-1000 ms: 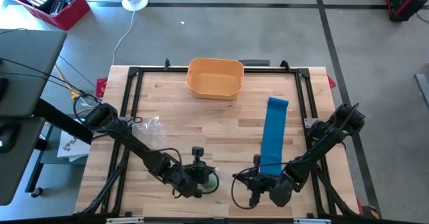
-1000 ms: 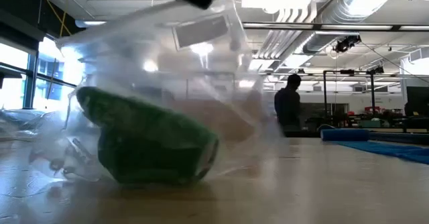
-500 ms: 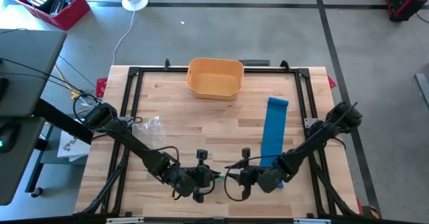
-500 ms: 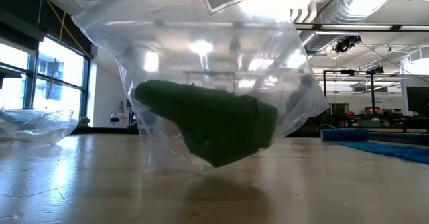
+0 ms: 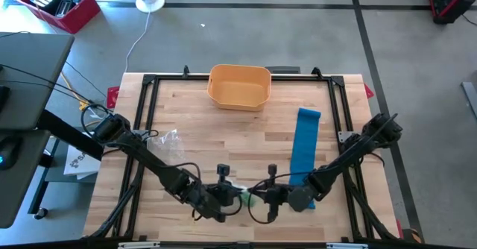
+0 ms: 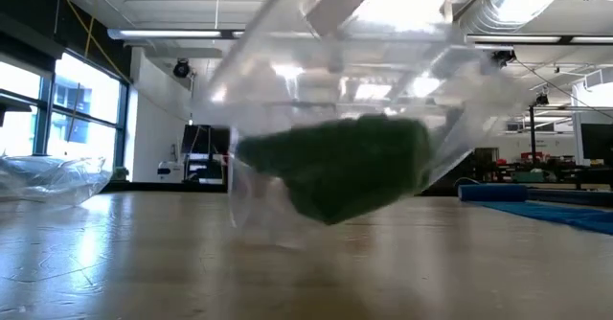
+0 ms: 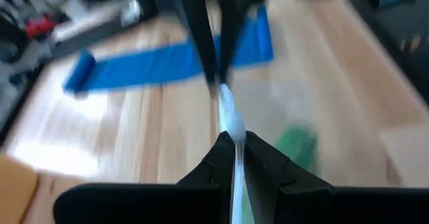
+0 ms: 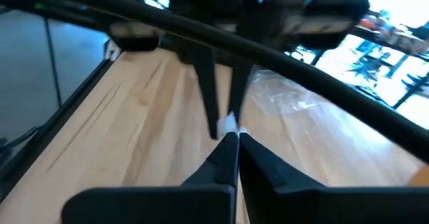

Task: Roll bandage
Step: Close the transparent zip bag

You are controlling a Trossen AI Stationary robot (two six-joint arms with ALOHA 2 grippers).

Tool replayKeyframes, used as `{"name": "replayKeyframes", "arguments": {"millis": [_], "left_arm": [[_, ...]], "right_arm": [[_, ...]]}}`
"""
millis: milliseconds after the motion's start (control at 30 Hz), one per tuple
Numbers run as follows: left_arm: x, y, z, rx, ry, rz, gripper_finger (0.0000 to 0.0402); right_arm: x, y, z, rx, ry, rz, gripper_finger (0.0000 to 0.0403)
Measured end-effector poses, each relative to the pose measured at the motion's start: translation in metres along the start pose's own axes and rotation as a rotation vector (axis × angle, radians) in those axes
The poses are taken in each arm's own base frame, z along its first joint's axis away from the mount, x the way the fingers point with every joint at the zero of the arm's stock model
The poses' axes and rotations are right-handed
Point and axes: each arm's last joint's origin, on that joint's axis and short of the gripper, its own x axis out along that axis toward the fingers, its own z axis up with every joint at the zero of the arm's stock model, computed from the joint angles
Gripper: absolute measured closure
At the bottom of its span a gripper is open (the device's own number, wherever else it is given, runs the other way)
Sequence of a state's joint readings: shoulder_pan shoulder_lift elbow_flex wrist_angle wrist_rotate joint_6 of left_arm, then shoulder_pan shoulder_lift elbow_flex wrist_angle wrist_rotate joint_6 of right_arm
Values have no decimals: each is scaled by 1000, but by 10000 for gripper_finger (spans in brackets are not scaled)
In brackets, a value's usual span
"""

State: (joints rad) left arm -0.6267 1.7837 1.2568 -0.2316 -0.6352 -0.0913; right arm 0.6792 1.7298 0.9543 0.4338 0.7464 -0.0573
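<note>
Near edge of the counter [image 5: 186, 122]: my left hand [image 5: 232, 195] and right hand [image 5: 257, 197] both pinch the clear bag [image 6: 335, 128] holding a green roll [image 6: 345, 171]; the blue bandage [image 5: 304, 148] lies unrolled, near-to-far, just right of my right hand.

The high view looks straight down from above on the whole wooden table [image 5: 223, 137], both arms and the floor around it, from far off. The low view sits at table-top height and faces level across the boards into the room behind; it is very near the clear bag [image 6: 335, 119] with its green roll [image 6: 345, 167], which fills much of that picture. The left wrist view looks forward past the left gripper [image 7: 232, 143] toward the blue bandage [image 7: 161, 60]. The right wrist view looks past the right gripper [image 8: 231, 140] toward the opposite arm. All four views share the bag at the table's near edge.
</note>
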Motion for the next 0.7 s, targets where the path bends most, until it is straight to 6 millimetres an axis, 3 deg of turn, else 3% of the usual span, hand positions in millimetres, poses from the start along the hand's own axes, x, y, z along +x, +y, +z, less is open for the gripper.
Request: {"name": "replayKeyframes", "arguments": {"millis": [333,467,567,700], "left_arm": [[0,0,-6,-53,44,24,353],[1,1,-6,-54,43,33,374],[1,1,-4,-55,32,31,396],[1,1,-4,-80,29,32,392]], "right_arm": [[-10,8,2,13,-15,-45,403],[-7,6,2,-1,-10,-15,398],[2,-1,0,-1,-3,52,373],[17,-12,-13,22,74,19,324]]}}
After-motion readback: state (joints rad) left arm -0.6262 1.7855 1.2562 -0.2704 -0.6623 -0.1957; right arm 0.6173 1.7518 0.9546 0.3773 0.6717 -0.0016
